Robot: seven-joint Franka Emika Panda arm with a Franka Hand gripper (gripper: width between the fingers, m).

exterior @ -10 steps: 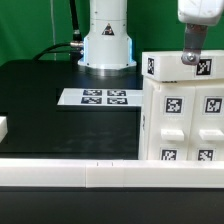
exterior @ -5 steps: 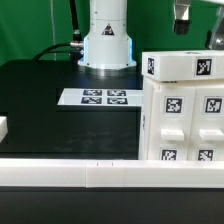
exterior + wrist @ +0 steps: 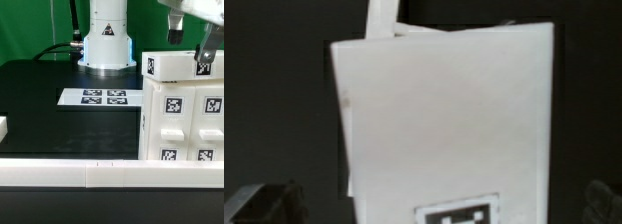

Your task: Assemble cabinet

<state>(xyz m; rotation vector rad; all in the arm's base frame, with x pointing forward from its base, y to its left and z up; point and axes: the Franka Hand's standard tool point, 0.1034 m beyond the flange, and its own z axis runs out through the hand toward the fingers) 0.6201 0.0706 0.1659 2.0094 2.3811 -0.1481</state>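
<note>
Standing here and reading the exterior view from its left to its right, I first see a small white block at the edge at nine o'clock, resting on the black table. A long white rail runs along the near side at six o'clock. Next comes the marker board, lying flat just left of centre, its dark tags facing up. Behind it, at twelve o'clock, stands the arm's white base against the green backdrop.

The cabinet fills the three-to-five o'clock part of the exterior view: a thick white box standing upright on the table, square black-and-white tags across its front, with a slimmer white piece lying across its top that also carries tags.

At one o'clock the gripper hangs over the cabinet's top, its two dark fingers spread apart and holding nothing; the right-hand finger reaches down to the top piece's near front side.

In the wrist view a white panel fills the picture, one tag near its edge, both fingertips blurred beside it.
</note>
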